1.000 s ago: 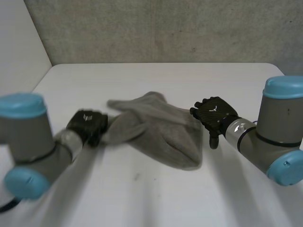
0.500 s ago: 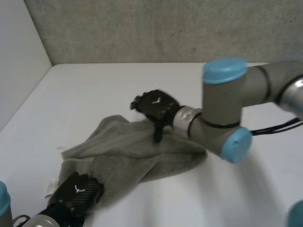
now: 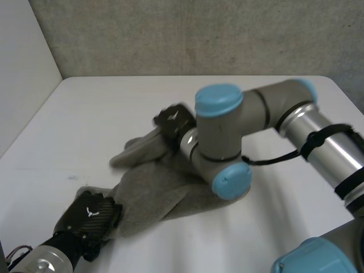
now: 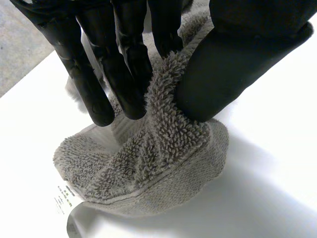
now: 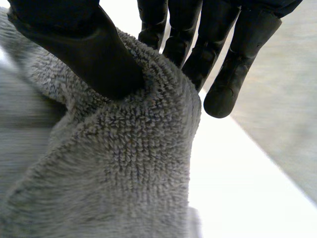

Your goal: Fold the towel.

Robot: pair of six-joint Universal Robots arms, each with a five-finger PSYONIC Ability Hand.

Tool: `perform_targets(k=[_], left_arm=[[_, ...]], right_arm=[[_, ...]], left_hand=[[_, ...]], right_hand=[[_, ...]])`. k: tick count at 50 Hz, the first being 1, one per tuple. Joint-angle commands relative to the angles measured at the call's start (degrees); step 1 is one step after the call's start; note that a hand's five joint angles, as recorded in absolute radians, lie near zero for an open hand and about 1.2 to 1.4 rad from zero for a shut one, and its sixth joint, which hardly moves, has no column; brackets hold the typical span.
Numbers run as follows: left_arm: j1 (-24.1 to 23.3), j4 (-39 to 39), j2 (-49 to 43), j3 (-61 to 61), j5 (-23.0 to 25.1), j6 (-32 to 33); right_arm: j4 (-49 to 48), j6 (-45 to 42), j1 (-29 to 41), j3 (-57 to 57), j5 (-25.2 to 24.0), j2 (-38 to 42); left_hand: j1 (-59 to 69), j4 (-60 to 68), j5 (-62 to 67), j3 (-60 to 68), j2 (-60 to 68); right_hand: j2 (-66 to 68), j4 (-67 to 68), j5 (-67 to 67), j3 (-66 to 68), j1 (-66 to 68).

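Observation:
A grey terry towel [image 3: 162,185] lies crumpled in the middle of the white table [image 3: 85,114]. My left hand [image 3: 90,220] is at the towel's near-left corner; in its wrist view the thumb [image 4: 233,64] and fingers [image 4: 124,64] pinch a ridge of the towel [image 4: 163,148] near a white label [image 4: 63,196]. My right hand [image 3: 173,122] reaches across to the towel's far edge. There its thumb [image 5: 84,44] and fingers [image 5: 198,44] pinch a fold of the towel [image 5: 133,148], which is lifted off the table.
The right arm [image 3: 239,131] stretches over the towel's right part, its elbow cap [image 3: 230,181] low above the cloth. A grey wall [image 3: 187,34] runs behind the table. Bare table surface lies to the left and right of the towel.
The right hand has shifted slightly left along the far edge and shut on a fold there, lifting it. The left hand stays at the near-left corner, still gripping.

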Motion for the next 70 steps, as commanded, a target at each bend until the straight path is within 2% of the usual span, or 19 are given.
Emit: perform_targets(k=[1,7,9,15,23,26,27,28,29,30,31,32,33,34,35,40,52,62,70], left_arm=[[0.11,2.15,-0.29,2.97,0.08,-1.21],[-0.24,5.32,-1.17,5.87,0.08,-5.43],[-0.68,5.85,-1.96,6.23,0.08,-6.41],[-4.02,6.11,-4.78,7.28,0.08,-8.16],[-5.34,5.32,-4.16,5.87,0.26,-7.99],[-5.52,3.92,-3.55,4.73,0.61,-7.46],[-5.6,2.78,-3.2,4.38,0.87,-7.37],[-5.6,2.77,-3.19,4.38,0.87,-7.37],[-5.86,1.12,-2.67,4.29,1.31,-7.02],[-5.95,-1.07,-2.14,4.29,1.92,-6.59],[-5.95,-3.7,-1.7,4.55,2.8,-6.06],[-5.95,-3.73,-1.7,4.56,2.81,-6.05],[-5.87,-6.43,-1.53,5.17,3.5,-5.62],[-5.87,-6.46,-1.52,5.17,3.51,-5.61],[-5.52,-9.07,-1.35,5.95,4.29,-5.09],[-5.43,-12.25,0.14,11.04,5.0,-5.09],[-3.58,-12.17,-1.08,26.09,4.83,-9.74],[-3.67,-14.45,-22.59,38.73,4.39,-18.97],[-3.67,-19.01,-33.06,45.85,4.04,-22.48]], right_arm=[[5.47,-6.48,-5.46,5.46,7.0,-10.68],[8.9,-10.79,-11.61,26.2,5.86,-23.52],[8.72,-13.06,-15.37,39.31,2.8,-30.59],[9.78,-20.08,-20.92,61.13,-1.52,-40.99],[10.39,-29.93,-26.81,75.24,-2.76,-50.31],[10.39,-30.56,-27.69,75.77,-3.02,-51.38],[10.39,-30.91,-28.39,75.77,-3.37,-51.9],[10.39,-31.0,-29.18,75.42,-3.81,-52.16],[10.39,-31.0,-29.19,75.42,-3.81,-52.17],[10.31,-31.0,-30.15,74.81,-4.68,-52.25],[9.78,-30.39,-30.59,73.59,-5.21,-52.34],[9.78,-30.39,-30.6,73.58,-5.22,-52.34],[9.26,-29.52,-30.68,71.92,-6.09,-52.34],[8.38,-27.33,-30.77,70.17,-7.23,-52.34],[8.37,-27.31,-30.77,70.15,-7.24,-52.34],[5.04,-14.51,-29.28,64.1,-9.69,-52.34],[-2.25,-7.36,-21.12,61.54,-11.02,-48.05],[-3.23,-7.53,-15.04,62.85,-6.1,-42.15],[-8.77,-8.85,-13.02,66.81,-3.2,-41.45]], left_hand=[[9.25,9.93,9.16,9.9,9.97],[9.25,9.93,9.16,9.9,9.97],[9.25,9.93,9.16,9.9,9.97],[9.25,9.93,9.16,9.9,9.97],[8.75,9.43,8.66,9.4,9.46],[7.57,8.25,7.48,8.22,8.29],[4.24,4.92,4.15,4.89,4.96],[4.2,4.89,4.12,4.85,4.92],[-2.46,-1.78,-2.55,-1.81,-1.74],[-13.02,-12.33,-13.1,-12.37,-12.3],[-29.61,-28.92,-29.7,-28.96,-28.89],[-29.77,-29.09,-29.86,-29.12,-29.05],[-47.76,-47.08,-47.85,-47.11,-47.04],[-47.94,-47.26,-48.03,-47.29,-47.22],[-57.41,-56.73,-57.5,-56.76,-56.69],[-57.41,-56.73,-57.5,-56.76,-56.69],[-57.41,-56.73,-57.5,-56.76,-56.69],[-56.86,-56.17,-56.95,-56.21,-56.14],[-50.66,-49.98,-50.75,-50.01,-49.94]], right_hand=[[4.23,3.57,3.74,4.43,4.01],[4.23,3.57,3.74,4.43,4.01],[4.23,3.57,3.74,4.43,4.01],[4.23,3.57,3.74,4.43,4.01],[4.23,3.57,3.74,4.43,4.01],[-4.79,-5.45,-5.29,-4.59,-5.01],[-18.45,-19.11,-18.94,-18.25,-18.67],[-42.4,-43.06,-42.89,-42.2,-42.62],[-42.64,-43.3,-43.13,-42.44,-42.86],[-65.77,-66.43,-66.26,-65.57,-65.99],[-65.77,-66.43,-66.26,-65.57,-65.99],[-65.77,-66.43,-66.26,-65.57,-65.99],[-65.77,-66.43,-66.26,-65.57,-65.99],[-65.77,-66.43,-66.26,-65.57,-65.99],[-65.77,-66.43,-66.26,-65.57,-65.99],[-65.77,-66.43,-66.26,-65.57,-65.99],[-65.77,-66.43,-66.26,-65.57,-65.99],[-65.77,-66.43,-66.26,-65.57,-65.99],[-65.77,-66.43,-66.26,-65.57,-65.99]])
